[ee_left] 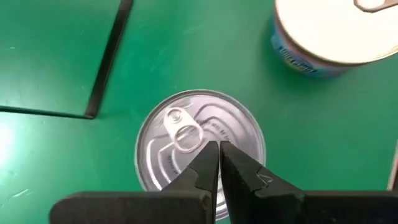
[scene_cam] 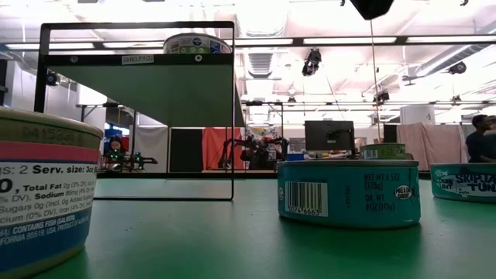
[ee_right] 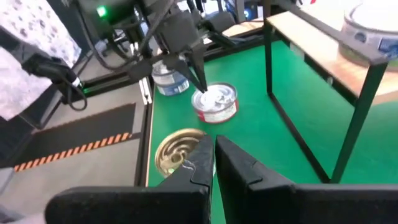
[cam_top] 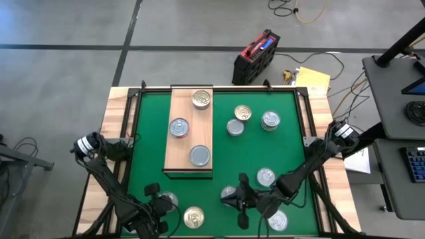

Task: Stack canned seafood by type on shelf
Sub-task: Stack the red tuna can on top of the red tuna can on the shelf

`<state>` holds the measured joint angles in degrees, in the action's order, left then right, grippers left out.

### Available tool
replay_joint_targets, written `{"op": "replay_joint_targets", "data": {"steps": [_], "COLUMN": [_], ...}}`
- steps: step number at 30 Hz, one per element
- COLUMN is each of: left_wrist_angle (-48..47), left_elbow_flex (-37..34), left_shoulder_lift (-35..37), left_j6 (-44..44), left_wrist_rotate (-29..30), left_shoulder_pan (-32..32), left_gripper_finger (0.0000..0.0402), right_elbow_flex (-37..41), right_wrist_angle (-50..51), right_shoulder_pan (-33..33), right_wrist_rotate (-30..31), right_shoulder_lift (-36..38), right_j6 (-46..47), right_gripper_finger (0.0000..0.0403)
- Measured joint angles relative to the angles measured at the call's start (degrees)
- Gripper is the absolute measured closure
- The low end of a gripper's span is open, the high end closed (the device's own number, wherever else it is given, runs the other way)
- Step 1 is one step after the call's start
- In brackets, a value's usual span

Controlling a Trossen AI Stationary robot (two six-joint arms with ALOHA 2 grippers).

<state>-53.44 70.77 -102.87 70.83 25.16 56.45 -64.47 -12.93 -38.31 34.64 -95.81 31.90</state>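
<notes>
A: Where's our left gripper (ee_left: 219,148)?

B: Fingers pressed together, empty, hovering over a silver-lidded round flat tin (ee_left: 200,151) w/ pull tab, on the green table mat (cam_top: 279,153) near the front edge.

A: Right gripper (ee_right: 213,144)?

B: Also closed, holding nothing, raised near the front, by a gold-lidded round tin (ee_right: 177,149).

A: The light wooden board shelf (cam_top: 190,129)?

B: We see three tins on it; the rest sit on the mat.

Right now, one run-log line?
left gripper: shut, over silver-lid can | right gripper: shut, empty | shelf: three cans
</notes>
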Motion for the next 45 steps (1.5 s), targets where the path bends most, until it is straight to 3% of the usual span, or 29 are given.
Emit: {"op": "replay_joint_targets", "data": {"steps": [13, 25, 35, 45], "left_wrist_angle": [-2.3, -2.9, -3.3, -3.3], "left_elbow_flex": [-0.9, 0.5, 0.4, -0.7], "left_shoulder_lift": [0.0, 0.3, 0.3, 0.3], "left_j6": [-8.3, -5.8, -6.8, -10.6], "left_wrist_rotate": [-0.2, -0.2, -0.2, -0.1], "left_shoulder_pan": [1.8, 3.1, 4.9, 5.8], "left_gripper_finger": [0.0402, 0.0402, 0.0402, 0.0402], "right_elbow_flex": [-3.0, -13.9, -21.5, -36.4], "right_wrist_angle": [-1.4, 1.1, 1.5, 13.8], "right_shoulder_pan": [2.5, 3.3, 3.7, 5.8], "right_wrist_rotate": [-0.2, -6.5, -7.2, -7.6], "right_shoulder_lift": [-1.9, -9.2, -16.1, -24.8], "right_j6": [0.6, -3.2, 1.1, 4.3], "right_gripper_finger": [0.0394, 0.0394, 0.0394, 0.0394]}}
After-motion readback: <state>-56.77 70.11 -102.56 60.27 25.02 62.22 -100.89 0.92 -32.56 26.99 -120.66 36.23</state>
